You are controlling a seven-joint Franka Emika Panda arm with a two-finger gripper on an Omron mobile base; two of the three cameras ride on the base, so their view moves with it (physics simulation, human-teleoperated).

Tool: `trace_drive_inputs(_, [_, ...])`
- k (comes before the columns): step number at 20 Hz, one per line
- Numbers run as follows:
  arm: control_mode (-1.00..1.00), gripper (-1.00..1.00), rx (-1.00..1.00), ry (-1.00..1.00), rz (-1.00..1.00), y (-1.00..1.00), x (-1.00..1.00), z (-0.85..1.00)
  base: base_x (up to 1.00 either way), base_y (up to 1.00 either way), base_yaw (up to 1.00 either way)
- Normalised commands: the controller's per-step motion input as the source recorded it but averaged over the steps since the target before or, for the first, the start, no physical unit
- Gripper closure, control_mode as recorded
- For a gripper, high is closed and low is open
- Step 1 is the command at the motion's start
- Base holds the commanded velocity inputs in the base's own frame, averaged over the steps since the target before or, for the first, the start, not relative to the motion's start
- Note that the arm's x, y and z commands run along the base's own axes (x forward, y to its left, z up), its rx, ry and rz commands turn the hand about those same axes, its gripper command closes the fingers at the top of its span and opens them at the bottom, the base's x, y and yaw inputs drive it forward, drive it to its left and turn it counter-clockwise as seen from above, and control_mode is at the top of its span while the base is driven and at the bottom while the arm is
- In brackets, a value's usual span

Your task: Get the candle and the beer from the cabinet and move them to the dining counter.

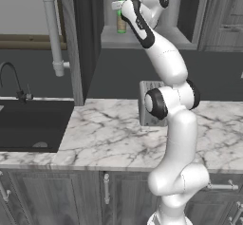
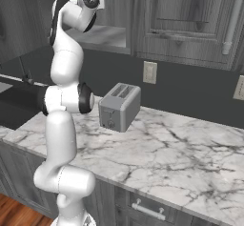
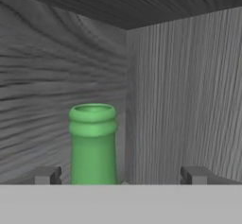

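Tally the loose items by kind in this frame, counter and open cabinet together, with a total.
Green beer bottles: 1, the beer on the cabinet shelf
Toasters: 1, toaster on the marble counter
Total: 2

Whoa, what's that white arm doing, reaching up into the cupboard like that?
The arm is reaching into the open cabinet above the marble worktop, going for the green beer bottle standing on its shelf. Seen from the hand, the fingers are spread wide on either side of the bottle's neck and have not closed on it. A toaster sits on the worktop below, beside a black sink.
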Motion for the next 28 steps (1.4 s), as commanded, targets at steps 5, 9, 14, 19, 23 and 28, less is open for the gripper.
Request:
trace_drive_inputs(5, [-1.00,-1.00,0.00,0.00,0.00,0.00,0.00,0.00,0.00,0.00,0.00])
trace_drive_inputs(9, [-1.00,-1.00,0.00,0.00,0.00,0.00,0.00,0.00,0.00,0.00,0.00])
trace_drive_inputs(14, [-1.00,-1.00,0.00,0.00,0.00,0.00,0.00,0.00,0.00,0.00,0.00])
trace_drive_inputs(19, [-1.00,1.00,0.00,0.00,0.00,0.00,0.00,0.00,0.00,0.00,0.00])
trace_drive_inputs(23, [-1.00,1.00,0.00,0.00,0.00,0.00,0.00,0.00,0.00,0.00,0.00])
trace_drive_inputs(28, [-1.00,1.00,0.00,0.00,0.00,0.00,0.00,0.00,0.00,0.00,0.00])
